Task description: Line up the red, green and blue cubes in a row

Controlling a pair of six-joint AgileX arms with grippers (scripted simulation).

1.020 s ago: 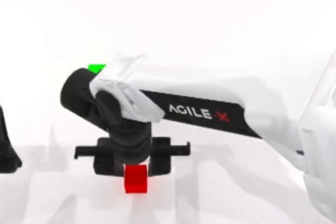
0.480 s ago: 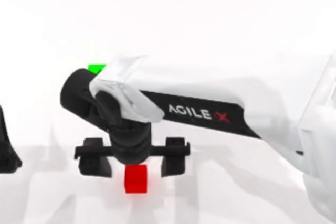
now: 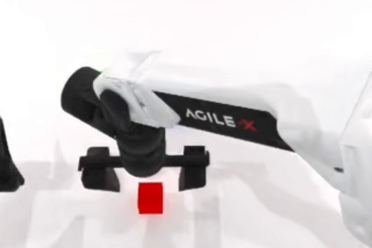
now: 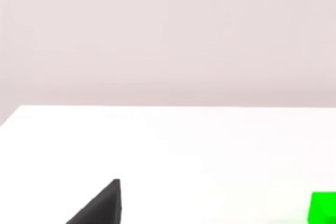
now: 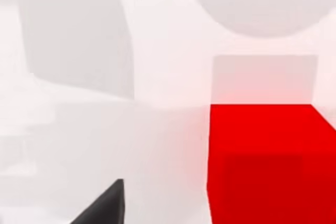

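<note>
Top view: right claw spread wide over plain bright red cube; untouched

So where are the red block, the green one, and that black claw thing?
red cube [image 3: 150,197]: top view, its top face.
green cube [image 4: 323,207]: left wrist view, its visible front face.
right end effector [image 3: 143,173]: top view, midway between its spread fingers.

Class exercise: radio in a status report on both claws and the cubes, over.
Right claw open above red cube, not touching. Left claw parked at table's left edge. Green cube mostly hidden under right arm; blue unseen.
</note>
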